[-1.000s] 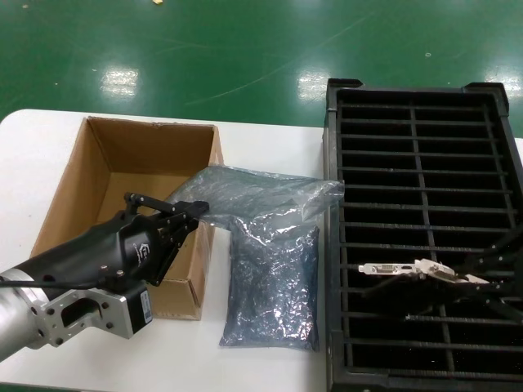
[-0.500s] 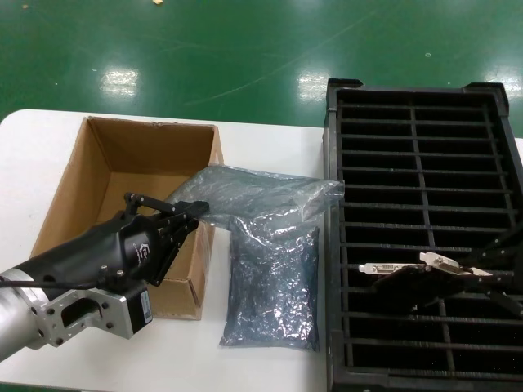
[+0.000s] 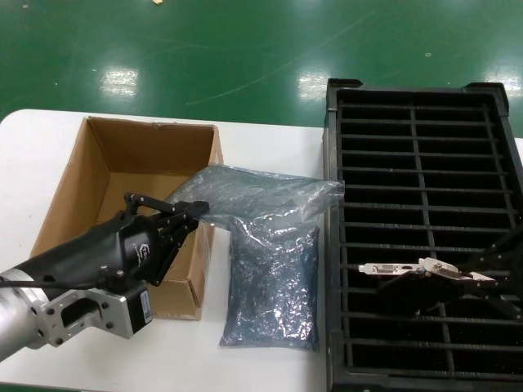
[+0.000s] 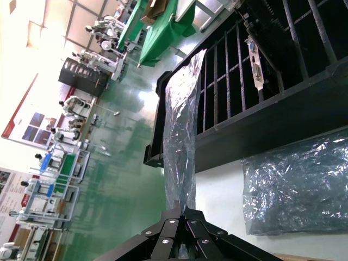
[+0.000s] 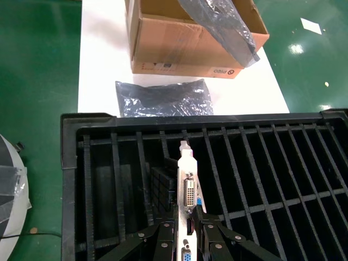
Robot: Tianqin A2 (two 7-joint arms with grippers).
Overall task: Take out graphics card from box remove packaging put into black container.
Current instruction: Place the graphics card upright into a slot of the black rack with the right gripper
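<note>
Bright, even overhead lighting. In the head view, ceiling lamps reflect as white glare patches on the glossy green floor (image 3: 122, 80) beyond the desk (image 3: 270, 139); shadows on the desk are soft and short, lying close under the box (image 3: 122, 212). The crinkled packaging (image 3: 270, 286) carries many small specular highlights. The slots of the black container (image 3: 417, 163) are dark, with little interior detail. In the left wrist view the far workshop background is strongly overexposed and soft, while the held packaging is fairly sharp. The right wrist view is evenly lit, with floor glare spots beyond the box.
</note>
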